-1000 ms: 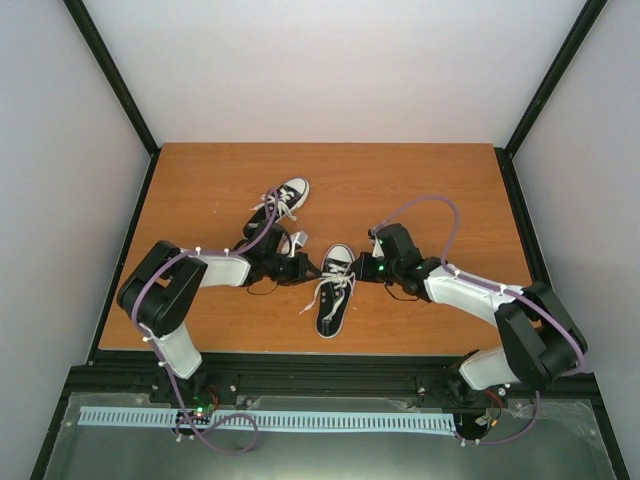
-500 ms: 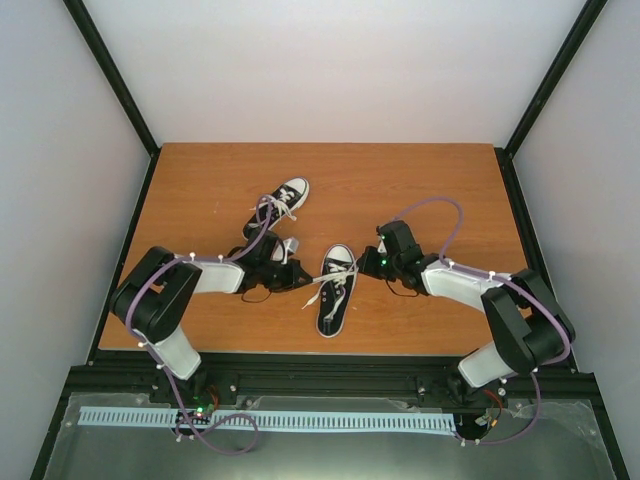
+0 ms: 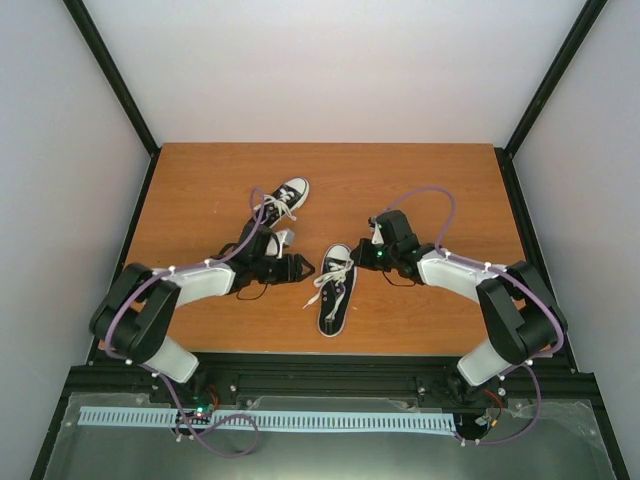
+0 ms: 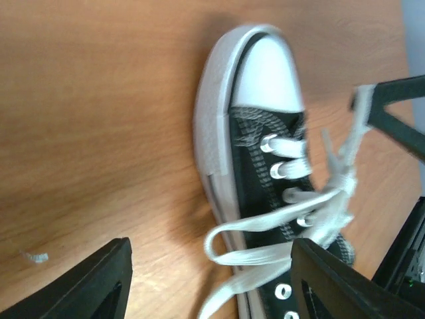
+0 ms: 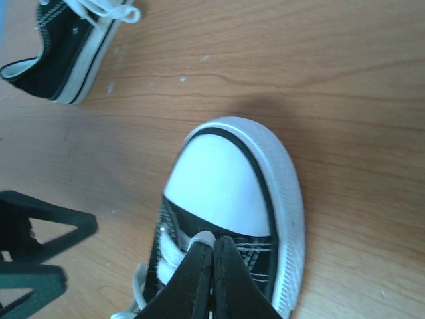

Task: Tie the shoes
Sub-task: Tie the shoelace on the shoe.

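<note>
While the left fingers (image 4: 93,282) stand apart just beside the near shoe (image 3: 336,292) on the worktop (image 3: 430,190), not touching it, the right fingers (image 5: 229,279) are pressed together on its lace (image 5: 201,238) just behind the white toe cap, and the far shoe (image 3: 284,198) lies beyond the left arm.

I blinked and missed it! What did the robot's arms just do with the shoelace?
The left gripper opened and let go of the lace, whose loop now lies slack by the near shoe. The right gripper stayed shut on the lace near the toe cap. The near shoe and the far shoe stayed put.
</note>
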Action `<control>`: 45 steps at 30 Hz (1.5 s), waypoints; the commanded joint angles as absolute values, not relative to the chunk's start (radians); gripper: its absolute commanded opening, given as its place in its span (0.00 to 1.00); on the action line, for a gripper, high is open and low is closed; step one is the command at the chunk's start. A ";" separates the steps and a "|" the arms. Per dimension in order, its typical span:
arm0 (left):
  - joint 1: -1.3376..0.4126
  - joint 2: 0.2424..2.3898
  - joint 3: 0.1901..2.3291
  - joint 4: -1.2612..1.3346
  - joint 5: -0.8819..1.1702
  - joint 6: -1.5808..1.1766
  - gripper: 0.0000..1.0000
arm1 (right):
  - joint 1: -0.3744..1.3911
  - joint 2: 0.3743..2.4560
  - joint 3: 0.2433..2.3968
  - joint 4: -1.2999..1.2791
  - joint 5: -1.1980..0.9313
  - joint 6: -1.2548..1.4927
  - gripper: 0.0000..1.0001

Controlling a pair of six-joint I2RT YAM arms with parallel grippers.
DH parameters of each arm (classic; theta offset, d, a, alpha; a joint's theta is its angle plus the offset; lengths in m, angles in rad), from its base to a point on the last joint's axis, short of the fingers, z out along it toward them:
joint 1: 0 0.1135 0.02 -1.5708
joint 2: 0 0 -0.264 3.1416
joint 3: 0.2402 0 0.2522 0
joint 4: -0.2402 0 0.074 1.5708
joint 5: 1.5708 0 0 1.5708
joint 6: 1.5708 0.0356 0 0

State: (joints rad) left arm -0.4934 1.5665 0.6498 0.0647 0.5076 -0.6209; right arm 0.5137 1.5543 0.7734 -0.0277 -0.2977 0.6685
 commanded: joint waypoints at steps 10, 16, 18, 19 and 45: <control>-0.628 1.581 0.851 0.054 0.508 -0.336 0.68 | 0.500 1.690 0.967 -0.046 -0.390 0.537 0.24; -0.657 1.643 0.880 0.050 0.547 -0.271 0.68 | 0.478 1.623 0.933 -0.050 -0.358 0.539 0.65; -0.669 1.644 0.878 0.046 0.541 -0.249 0.69 | 0.450 1.581 0.892 -0.031 -0.362 0.558 0.76; -0.670 1.644 0.878 0.045 0.536 -0.243 0.69 | 0.440 1.551 0.869 -0.022 -0.367 0.565 0.79; -0.709 1.765 0.945 0.027 0.477 -0.152 0.16 | 0.382 1.292 0.375 0.318 -0.495 0.932 0.80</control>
